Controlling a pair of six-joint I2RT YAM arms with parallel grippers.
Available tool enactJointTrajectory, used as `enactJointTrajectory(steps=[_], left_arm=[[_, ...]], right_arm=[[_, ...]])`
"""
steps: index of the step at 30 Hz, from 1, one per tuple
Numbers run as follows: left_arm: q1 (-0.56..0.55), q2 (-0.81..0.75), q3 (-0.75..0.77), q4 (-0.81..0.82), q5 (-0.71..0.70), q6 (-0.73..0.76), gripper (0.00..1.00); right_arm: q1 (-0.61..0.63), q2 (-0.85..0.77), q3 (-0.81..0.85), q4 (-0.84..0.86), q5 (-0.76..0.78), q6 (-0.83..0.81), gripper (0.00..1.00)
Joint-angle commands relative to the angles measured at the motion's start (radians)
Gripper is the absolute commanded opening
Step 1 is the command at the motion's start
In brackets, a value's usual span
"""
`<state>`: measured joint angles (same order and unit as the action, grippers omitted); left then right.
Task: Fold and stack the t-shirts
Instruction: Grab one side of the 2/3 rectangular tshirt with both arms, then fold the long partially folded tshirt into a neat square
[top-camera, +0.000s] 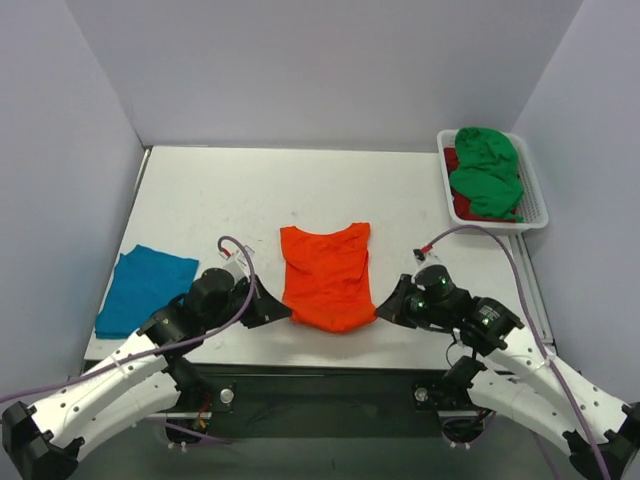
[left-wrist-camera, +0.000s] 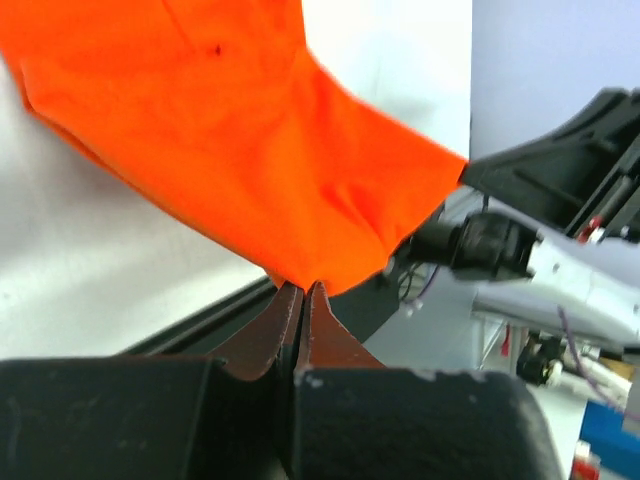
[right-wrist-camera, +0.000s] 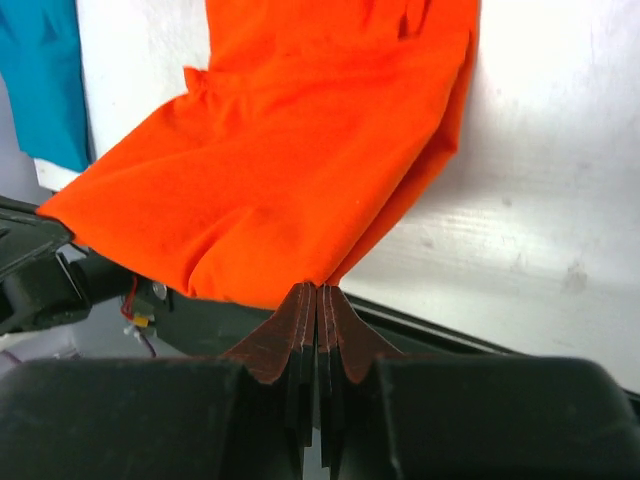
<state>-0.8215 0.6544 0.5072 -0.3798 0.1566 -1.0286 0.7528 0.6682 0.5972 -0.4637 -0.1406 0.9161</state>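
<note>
**White table in a grey-walled bay: orange shirt mid-fold, one shirt set aside**

Setting: a white table (top-camera: 250, 190) enclosed by plain pale walls (top-camera: 320, 60) on three sides, with both arms based at its near edge.

Item 1, orange t-shirt (top-camera: 325, 275): at the centre of the table, towards the near edge. The far part, with the neckline, lies flat. The near hem is held off the table by its two corners.

Item 2, left pincer (top-camera: 283, 314): pressed together on the near-left corner of the orange t-shirt. Its wrist view shows the cloth nipped between the closed tips.

Item 3, right pincer (top-camera: 381, 310): likewise pinching the near-right corner, with its tips closed on the cloth in its wrist view.

Item 4, teal t-shirt (top-camera: 145, 285): near left, well apart from the orange one. It lies as a flat rectangle and appears to be already folded.

Item 5, green t-shirt (top-camera: 487, 170): bunched in the white basket (top-camera: 540, 195) at the far right, lying on top of a dark red t-shirt (top-camera: 462, 208).

Progress, as judged: one shirt is done and the second is early in its fold. Its hem is raised, probably to be carried towards the far end. Nothing is stacked on the teal t-shirt yet. Two shirts are left in the basket, so more than half of the task remains.
</note>
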Motion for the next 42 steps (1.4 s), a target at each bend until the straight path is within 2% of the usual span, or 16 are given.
enactJointTrajectory(steps=[1, 6, 11, 15, 22, 23, 24, 25, 27, 28, 29, 31, 37, 42], left_arm=[[0.121, 0.110, 0.120, 0.024, 0.036, 0.044, 0.00], [0.290, 0.339, 0.203, 0.172, 0.205, 0.061, 0.00], [0.403, 0.592, 0.393, 0.257, 0.258, 0.085, 0.00], [0.496, 0.807, 0.519, 0.305, 0.287, 0.088, 0.00], [0.582, 1.167, 0.698, 0.398, 0.348, 0.104, 0.00], [0.587, 1.197, 0.718, 0.406, 0.363, 0.107, 0.07], [0.590, 1.246, 0.737, 0.410, 0.363, 0.113, 0.25], [0.596, 1.263, 0.760, 0.412, 0.356, 0.116, 0.35], [0.607, 1.275, 0.761, 0.444, 0.365, 0.111, 0.48], [0.611, 1.268, 0.757, 0.456, 0.362, 0.108, 0.59], [0.622, 1.252, 0.740, 0.461, 0.353, 0.114, 0.64], [0.627, 1.191, 0.705, 0.446, 0.302, 0.134, 0.72], [0.584, 1.071, 0.604, 0.277, 0.119, 0.223, 0.75], [0.507, 1.047, 0.510, 0.254, 0.020, 0.266, 0.81]], right_arm=[[-0.041, 0.118, 0.119, -0.013, 0.090, -0.103, 0.00], [-0.229, 0.356, 0.309, 0.053, -0.057, -0.197, 0.00], [-0.380, 0.661, 0.516, 0.094, -0.178, -0.282, 0.00], [-0.457, 0.887, 0.694, 0.111, -0.257, -0.312, 0.00], [-0.503, 1.301, 1.051, 0.135, -0.352, -0.347, 0.02], [-0.504, 1.373, 1.123, 0.135, -0.362, -0.349, 0.10], [-0.509, 1.404, 1.153, 0.135, -0.370, -0.350, 0.16], [-0.512, 1.427, 1.180, 0.134, -0.378, -0.350, 0.33], [-0.517, 1.455, 1.214, 0.135, -0.378, -0.361, 0.45], [-0.521, 1.455, 1.217, 0.132, -0.375, -0.367, 0.52], [-0.523, 1.434, 1.213, 0.132, -0.369, -0.385, 0.55], [-0.532, 1.382, 1.169, 0.132, -0.332, -0.405, 0.57], [-0.514, 1.246, 0.917, 0.134, -0.215, -0.439, 0.57], [-0.483, 1.133, 0.699, 0.210, -0.182, -0.418, 0.56]])
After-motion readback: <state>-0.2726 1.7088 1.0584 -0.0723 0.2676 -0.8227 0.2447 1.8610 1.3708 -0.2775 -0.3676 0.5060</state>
